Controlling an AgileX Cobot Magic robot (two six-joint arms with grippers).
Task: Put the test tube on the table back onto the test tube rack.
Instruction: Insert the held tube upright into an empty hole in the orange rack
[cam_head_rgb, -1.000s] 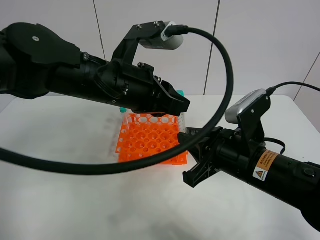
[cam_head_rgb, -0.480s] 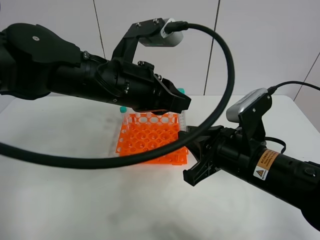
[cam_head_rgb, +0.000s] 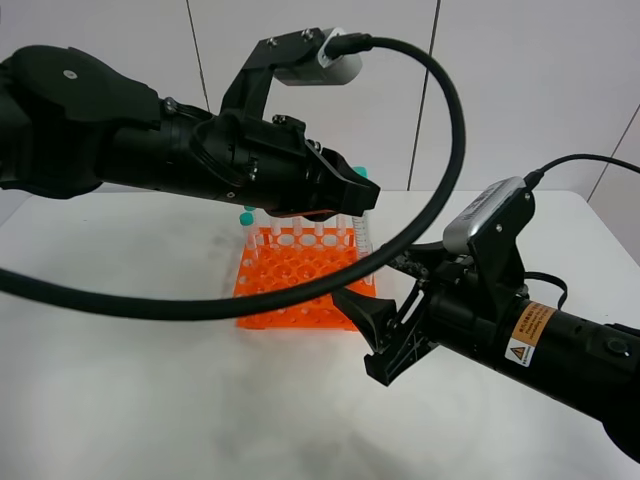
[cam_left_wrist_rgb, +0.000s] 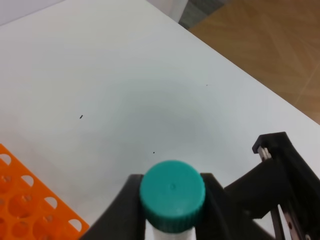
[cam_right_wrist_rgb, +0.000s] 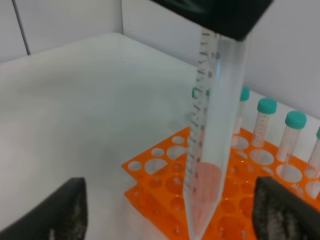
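Overview camera first: my left pincer (cam_head_rgb: 352, 208) hangs over the test tube rack (cam_head_rgb: 285, 290), clenched on the test tube (cam_head_rgb: 364, 235). The tube hangs upright below it at the rack's far right side, off the table (cam_head_rgb: 140, 390). My right pincer (cam_head_rgb: 366, 336) sits just beside the rack's near right corner with its jaws spread wide, grasping nothing. Other tubes (cam_head_rgb: 247, 218) stand in the rack's far row

Left wrist camera: this one shows what the overview hides. The black fingers (cam_left_wrist_rgb: 127, 200) press in on both sides of the tube just under its teal cap (cam_left_wrist_rgb: 172, 195), with white tabletop and one orange corner of the rack beyond

Right wrist camera: only here do I see the tube's whole length below the left fingers, clear and graduated, with its tapered tip pointing down over the rack's near holes. I cannot tell whether the tip has entered a hole. My right fingertips (cam_right_wrist_rgb: 65, 210) stand well apart on either side of the tube, touching neither it nor the rack
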